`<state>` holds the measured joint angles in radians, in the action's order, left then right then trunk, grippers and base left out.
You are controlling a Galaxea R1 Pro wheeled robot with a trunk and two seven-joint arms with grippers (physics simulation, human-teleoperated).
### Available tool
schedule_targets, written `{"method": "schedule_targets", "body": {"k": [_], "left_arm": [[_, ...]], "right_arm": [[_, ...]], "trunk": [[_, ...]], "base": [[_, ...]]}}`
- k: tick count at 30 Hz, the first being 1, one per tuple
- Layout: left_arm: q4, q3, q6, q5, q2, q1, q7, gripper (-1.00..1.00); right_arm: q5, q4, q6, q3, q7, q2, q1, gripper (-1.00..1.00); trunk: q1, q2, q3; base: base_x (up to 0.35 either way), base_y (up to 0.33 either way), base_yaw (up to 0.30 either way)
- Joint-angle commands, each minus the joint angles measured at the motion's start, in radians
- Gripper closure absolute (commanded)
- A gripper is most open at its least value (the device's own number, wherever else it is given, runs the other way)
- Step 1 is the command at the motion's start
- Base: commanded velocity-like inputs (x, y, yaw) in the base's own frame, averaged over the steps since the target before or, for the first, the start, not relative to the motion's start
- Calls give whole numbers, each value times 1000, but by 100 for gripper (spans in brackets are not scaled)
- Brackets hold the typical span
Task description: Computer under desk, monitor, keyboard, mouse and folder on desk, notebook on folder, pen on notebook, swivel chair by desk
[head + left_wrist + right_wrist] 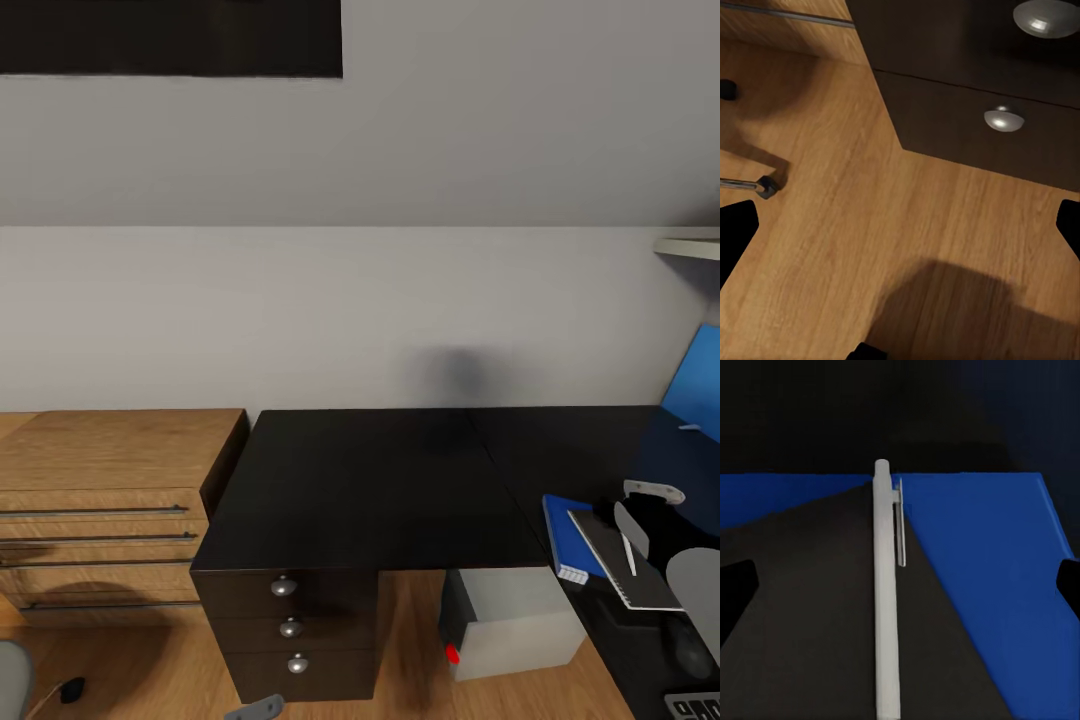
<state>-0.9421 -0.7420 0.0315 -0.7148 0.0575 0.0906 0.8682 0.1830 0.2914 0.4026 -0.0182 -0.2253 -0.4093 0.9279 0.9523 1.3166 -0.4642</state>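
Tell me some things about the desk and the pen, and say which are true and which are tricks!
1. The pen lies on the notebook. True.
2. The notebook lies on the blue folder. True.
3. The computer sits on top of the desk. False: it stands on the floor under the desk.
4. The desk drawers have round silver knobs. True.
5. The right gripper is squeezing the pen. False: its fingers are spread wide, apart from the pen.
6. The wooden chest stands to the right of the desk. False: it stands at the desk's left.
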Motion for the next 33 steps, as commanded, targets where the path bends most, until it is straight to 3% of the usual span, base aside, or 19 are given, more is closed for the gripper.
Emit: {"method": "schedule_targets", "body": {"k": [1, 8, 12, 14, 15, 17, 20, 21, 23, 26, 27, 28, 31, 32, 33], "left_arm": [[-1, -5, 3, -8, 1, 1, 6, -100], [1, -5, 2, -9, 0, 1, 4, -100], [2, -5, 2, -8, 1, 1, 4, -100], [2, -5, 2, -8, 1, 1, 5, -100], [2, -5, 3, -8, 1, 1, 6, -100], [2, -5, 3, -9, 1, 1, 6, -100], [3, -5, 3, -10, 1, 1, 5, -100], [3, -5, 3, -9, 1, 1, 5, -100], [3, -5, 4, -8, 1, 1, 7, -100], [3, -5, 4, -7, 1, 1, 8, -100], [3, -5, 4, -7, 1, 1, 9, -100], [3, -5, 4, -6, 1, 1, 9, -100], [3, -5, 4, -7, 1, 1, 8, -100], [4, -5, 6, -9, 4, 1, 8, -100], [5, -4, 7, -10, 4, 1, 9, -100]], "right_arm": [[10, 21, 5, -1, -5, 0, 0, -100], [20, 116, 8, 5, -4, 1, -1, -100], [22, 198, 15, 6, 3, 22, -5, -100], [23, 239, 39, 6, 4, 30, -8, -100], [25, 295, 82, 7, 4, 47, -18, -100], [27, 430, 153, 7, 4, 79, -73, -100], [30, 572, 189, 7, 3, 91, -155, -100], [41, 668, 219, 6, 3, 98, -213, -100], [71, 820, 306, 4, 2, 138, -293, -100], [80, 943, 368, 5, 1, 195, -352, -100], [81, 1023, 395, 5, -1, 230, -398, -100], [82, 1065, 406, 4, -1, 245, -427, -100], [83, 1129, 428, -3, -2, 271, -472, -100], [85, 1157, 451, -24, -2, 310, -492, -100], [86, 1159, 453, -26, -2, 315, -493, -100]], "trunk": [[0, 1, -1], [0, 1, -1], [0, 1, -1], [0, 1, -1], [0, 1, -1], [0, 1, -1], [0, 1, -1], [0, 1, -1], [0, 1, -1], [0, 1, -1], [0, 1, -1], [0, 1, -1], [0, 1, -1], [0, 1, -1], [0, 1, -1]], "base": [[0, 0, 0], [0, 0, 0], [0, 0, 0], [0, 0, 0], [0, 0, 0], [0, 0, 0], [0, 0, 0], [0, 0, 0], [0, 0, 0], [0, 0, 0], [0, 0, 0], [0, 0, 0], [0, 0, 0], [-50, 0, 0], [-146, 0, 0]]}}
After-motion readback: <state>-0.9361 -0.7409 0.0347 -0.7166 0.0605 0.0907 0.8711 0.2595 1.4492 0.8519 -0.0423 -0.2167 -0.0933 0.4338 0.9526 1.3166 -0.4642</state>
